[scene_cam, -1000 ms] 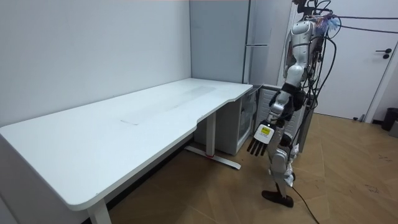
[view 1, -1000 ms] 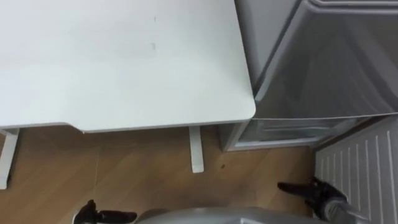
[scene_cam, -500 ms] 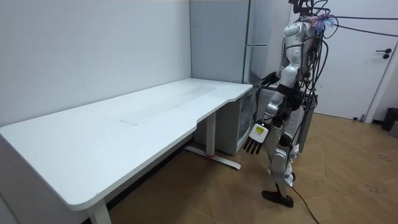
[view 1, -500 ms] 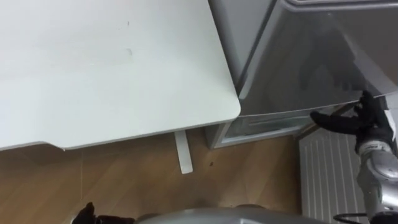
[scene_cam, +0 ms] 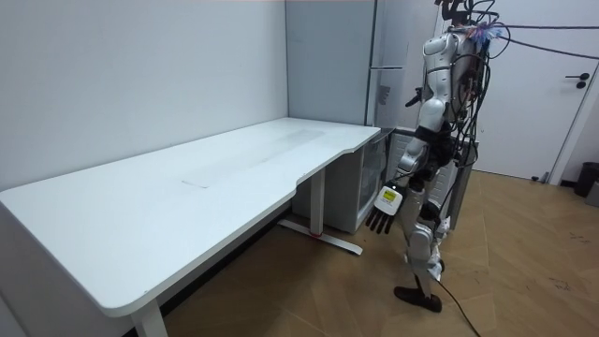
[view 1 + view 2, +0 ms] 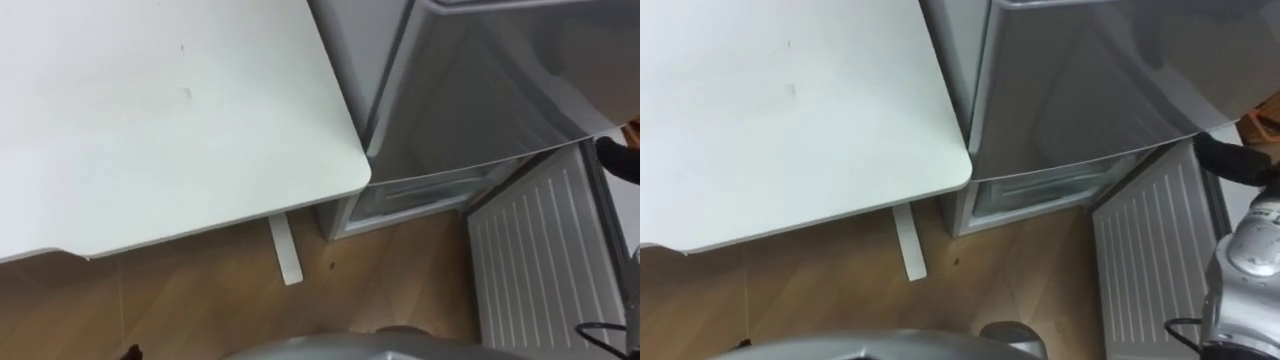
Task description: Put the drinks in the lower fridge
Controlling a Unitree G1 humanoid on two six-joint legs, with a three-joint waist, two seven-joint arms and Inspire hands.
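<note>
Well, left of my right hand (image 6: 1232, 155) the white table (image 6: 790, 120) sits just beside the fridge. That hand's dark fingers reach out straight at the bottom corner of the grey upper door (image 6: 1090, 80), holding nothing. Below the hand the lower fridge (image 6: 1040, 190) stands open, its ribbed door (image 6: 1145, 260) wide. My left hand (image 5: 382, 213) hangs down by my side, fingers relaxed. Where the drinks are I cannot tell.
</note>
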